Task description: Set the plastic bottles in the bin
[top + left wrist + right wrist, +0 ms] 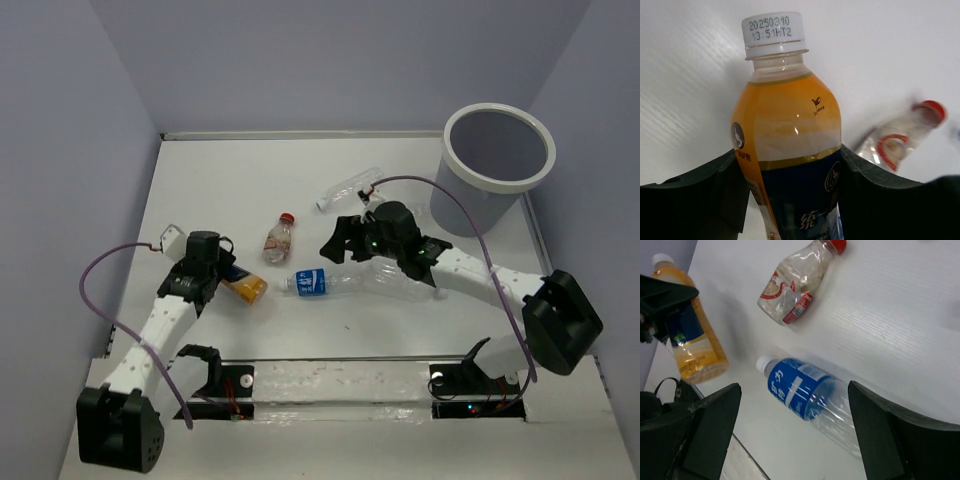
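My left gripper [230, 272] is shut on the orange-filled bottle [790, 125], which has a white cap and a blue label; its fingers [700, 190] press both sides of the label. The bottle hangs in the air at the table's left [250, 289]. My right gripper [794, 390] is open and hovers over the blue-labelled clear bottle [805, 390], which lies on its side mid-table [312, 283]. The red-capped bottle [279, 238] lies just behind it. A plain clear bottle [350, 187] lies further back. The grey bin [497, 165] with a white rim stands at the back right.
The white table [230, 180] is enclosed by lilac walls at the left, back and right. The right arm [470, 270] stretches across the table in front of the bin. Purple cables loop over both arms. The table's near edge [330, 375] holds the arm mounts.
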Controlling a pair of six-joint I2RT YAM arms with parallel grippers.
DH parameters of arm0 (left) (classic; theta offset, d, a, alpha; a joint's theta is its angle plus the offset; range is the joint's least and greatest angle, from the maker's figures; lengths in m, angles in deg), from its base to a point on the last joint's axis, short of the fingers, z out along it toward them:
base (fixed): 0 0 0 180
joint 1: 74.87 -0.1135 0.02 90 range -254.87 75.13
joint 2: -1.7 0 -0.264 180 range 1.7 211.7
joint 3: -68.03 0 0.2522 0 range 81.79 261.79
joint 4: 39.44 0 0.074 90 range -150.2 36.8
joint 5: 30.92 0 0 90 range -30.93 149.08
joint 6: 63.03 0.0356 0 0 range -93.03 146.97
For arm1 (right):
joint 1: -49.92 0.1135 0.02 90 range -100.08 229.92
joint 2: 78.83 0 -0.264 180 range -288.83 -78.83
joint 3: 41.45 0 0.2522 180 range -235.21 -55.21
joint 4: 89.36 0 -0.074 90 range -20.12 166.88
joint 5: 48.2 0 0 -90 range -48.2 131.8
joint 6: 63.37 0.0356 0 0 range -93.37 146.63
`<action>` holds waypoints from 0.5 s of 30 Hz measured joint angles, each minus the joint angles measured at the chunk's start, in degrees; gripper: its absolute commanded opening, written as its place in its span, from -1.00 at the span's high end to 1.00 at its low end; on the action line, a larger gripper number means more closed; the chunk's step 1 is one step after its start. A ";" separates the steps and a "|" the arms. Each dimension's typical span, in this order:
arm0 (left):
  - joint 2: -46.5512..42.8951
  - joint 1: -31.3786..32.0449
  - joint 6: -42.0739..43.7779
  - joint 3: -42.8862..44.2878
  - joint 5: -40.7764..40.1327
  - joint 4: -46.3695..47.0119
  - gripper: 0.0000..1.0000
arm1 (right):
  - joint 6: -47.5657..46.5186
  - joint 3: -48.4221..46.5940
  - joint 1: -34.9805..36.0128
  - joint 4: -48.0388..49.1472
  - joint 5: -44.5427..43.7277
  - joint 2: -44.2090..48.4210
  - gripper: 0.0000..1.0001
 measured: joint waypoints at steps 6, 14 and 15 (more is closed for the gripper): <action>-19.21 0.00 6.10 1.07 1.73 0.61 -0.19 | 1.05 -12.66 5.18 2.19 -6.36 -13.31 -0.88; -26.97 0.02 16.15 11.06 7.58 -0.35 -0.19 | 2.69 -25.53 7.41 2.23 -15.47 -30.82 -0.93; -27.65 0.02 17.84 12.33 8.26 0.09 -0.19 | 2.95 -27.28 7.43 1.44 -16.55 -32.96 -0.93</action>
